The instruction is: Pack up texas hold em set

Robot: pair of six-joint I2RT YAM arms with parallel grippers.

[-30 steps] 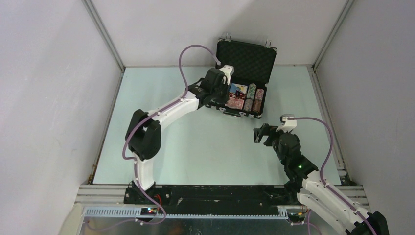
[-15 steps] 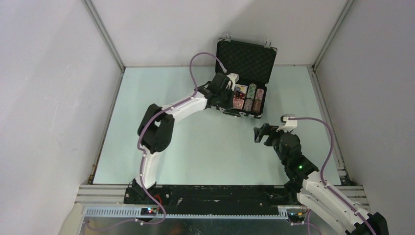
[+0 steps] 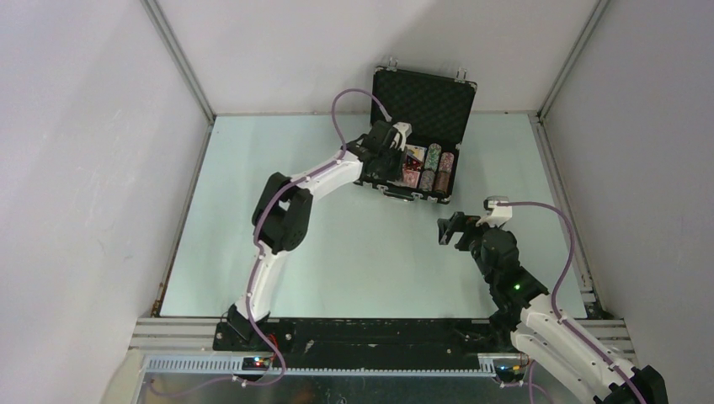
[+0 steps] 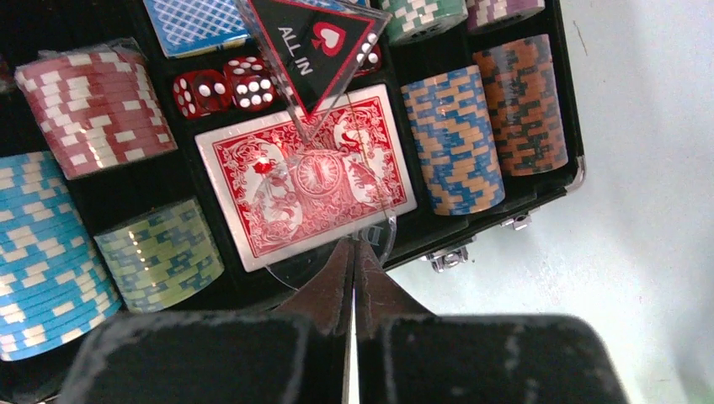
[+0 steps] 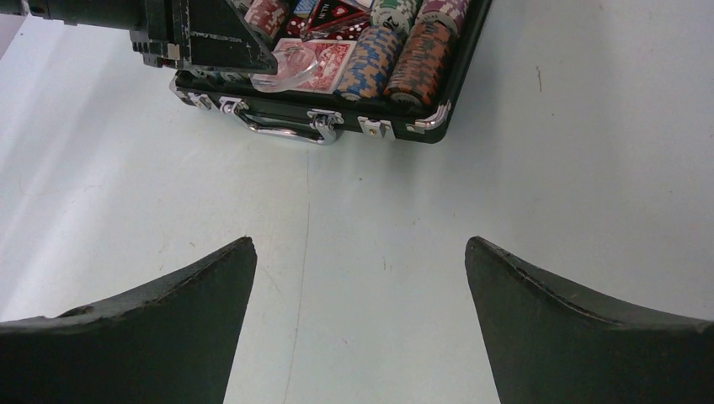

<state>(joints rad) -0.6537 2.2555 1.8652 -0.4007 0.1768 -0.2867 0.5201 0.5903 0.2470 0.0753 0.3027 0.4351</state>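
The black briefcase stands open at the back, lid up; it also shows in the right wrist view. Inside lie striped chip stacks, a red card deck, a blue deck, red dice and a black "ALL IN" triangle token. My left gripper is shut on the edge of a clear round dealer token and holds it just over the red deck. It also shows in the top view. My right gripper is open and empty over bare table in front of the case.
The case's silver handle and latches face the near side. Grey walls with metal rails enclose the pale green table on three sides. The left arm's elbow sits above the table's middle left.
My left arm has stretched further forward, its elbow shifting right, bringing the gripper with the clear token lower over the case's near compartments. The right arm has not moved.
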